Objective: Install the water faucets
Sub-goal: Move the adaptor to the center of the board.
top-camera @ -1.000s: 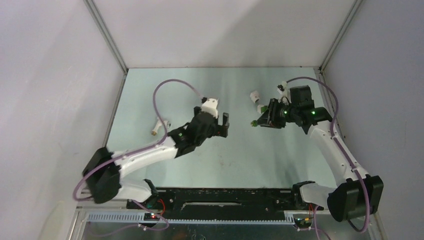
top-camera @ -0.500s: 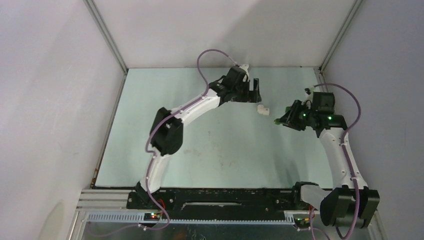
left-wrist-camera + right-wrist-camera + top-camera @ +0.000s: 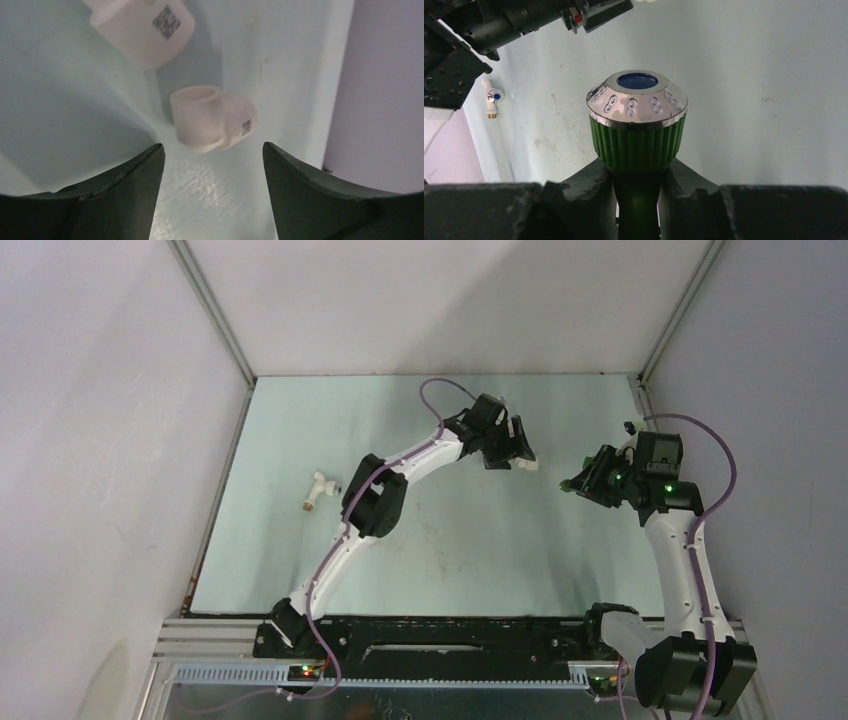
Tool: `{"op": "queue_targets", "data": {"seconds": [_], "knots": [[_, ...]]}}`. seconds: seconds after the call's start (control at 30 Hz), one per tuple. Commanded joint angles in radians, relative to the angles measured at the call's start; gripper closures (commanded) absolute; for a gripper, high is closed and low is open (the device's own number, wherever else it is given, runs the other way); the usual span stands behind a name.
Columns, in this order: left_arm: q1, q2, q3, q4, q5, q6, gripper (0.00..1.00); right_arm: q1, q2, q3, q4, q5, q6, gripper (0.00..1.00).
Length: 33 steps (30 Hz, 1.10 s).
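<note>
A pale green table (image 3: 450, 550) is shut in by plain grey walls (image 3: 100, 440) on the left, far and right sides, with metal posts in the far corners. A broad band of bare surface is seen between the arm bases and the grippers.

The left arm (image 3: 400, 465) is extended to the far middle of the table. The right arm (image 3: 680, 550) is raised close along the right edge.

The left gripper (image 3: 212, 150) is held apart, one finger on each side of a white elbow fitting (image 3: 212, 120), with a gap on both sides. A second white fitting (image 3: 142, 27) lies just beyond it.

The right gripper (image 3: 637, 175) is clamped on the stem of the green faucet (image 3: 637, 125), which is carried above the table, well apart from the fittings.

The white faucet (image 3: 320, 488) lies on its side near the left edge.
</note>
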State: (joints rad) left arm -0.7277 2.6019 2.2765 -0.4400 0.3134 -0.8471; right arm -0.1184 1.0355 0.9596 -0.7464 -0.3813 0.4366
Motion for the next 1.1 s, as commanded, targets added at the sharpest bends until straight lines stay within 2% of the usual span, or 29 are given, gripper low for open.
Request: {"op": "queue_targets", "data": {"seconds": [0.0, 0.13, 0.2, 0.27, 0.37, 0.63, 0.77, 0.9, 1.07], "knots": [[0.010, 0.042, 0.045, 0.113, 0.048, -0.150, 0.20, -0.004, -0.011, 0.002, 0.020, -0.028, 0.005, 1.00], [0.025, 0.081, 0.013, 0.185, 0.052, -0.249, 0.22, -0.004, -0.012, 0.002, 0.010, -0.030, -0.004, 1.00], [0.031, 0.099, 0.009, 0.208, 0.063, -0.292, 0.26, -0.004, -0.011, 0.001, 0.007, -0.027, -0.010, 1.00], [0.039, 0.112, -0.004, 0.233, 0.083, -0.341, 0.34, -0.004, -0.009, -0.002, 0.006, -0.028, -0.011, 1.00], [0.049, 0.113, -0.041, 0.296, 0.113, -0.390, 0.53, -0.004, -0.005, -0.002, 0.012, -0.032, -0.009, 1.00], [0.054, 0.027, -0.106, 0.228, 0.100, -0.241, 0.78, -0.004, 0.018, -0.002, 0.026, -0.043, -0.008, 1.00], [0.055, -0.061, -0.236, 0.221, 0.105, -0.152, 0.87, -0.004, 0.031, -0.002, 0.046, -0.051, -0.009, 1.00], [0.056, -0.192, -0.453, 0.243, 0.098, -0.077, 0.95, -0.004, 0.046, -0.002, 0.056, -0.062, -0.010, 1.00], [0.056, -0.369, -0.725, 0.306, 0.099, -0.021, 0.98, -0.001, 0.074, -0.003, 0.070, -0.085, -0.020, 1.00]]}}
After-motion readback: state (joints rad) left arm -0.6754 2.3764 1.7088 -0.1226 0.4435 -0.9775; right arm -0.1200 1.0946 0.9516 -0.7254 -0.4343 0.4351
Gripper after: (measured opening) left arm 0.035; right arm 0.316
